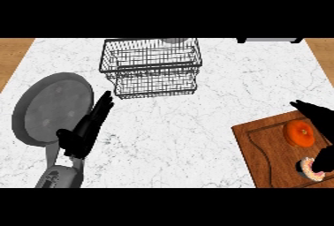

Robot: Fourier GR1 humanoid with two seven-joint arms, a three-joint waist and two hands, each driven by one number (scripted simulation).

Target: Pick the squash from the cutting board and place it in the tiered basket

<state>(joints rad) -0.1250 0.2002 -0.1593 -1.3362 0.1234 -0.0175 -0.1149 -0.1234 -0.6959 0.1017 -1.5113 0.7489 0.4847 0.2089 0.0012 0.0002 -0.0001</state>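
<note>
I am reaching: my right hand (317, 118), fingers spread, is near the round orange squash (300, 133) on the brown wooden cutting board (261, 145) at four o'clock, and next must close, lift, and carry it to the wire tiered basket (151, 66) at twelve o'clock.

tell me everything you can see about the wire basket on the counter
The basket is dark thin wire mesh in two stacked tiers, the upper tier wider than the lower. It stands upright at the far middle of the white marble counter, beyond the grey pan. Nothing shows through its mesh except something pale at its far rim, too unclear to name. Neither hand touches it; the left hand is nearer.
</note>
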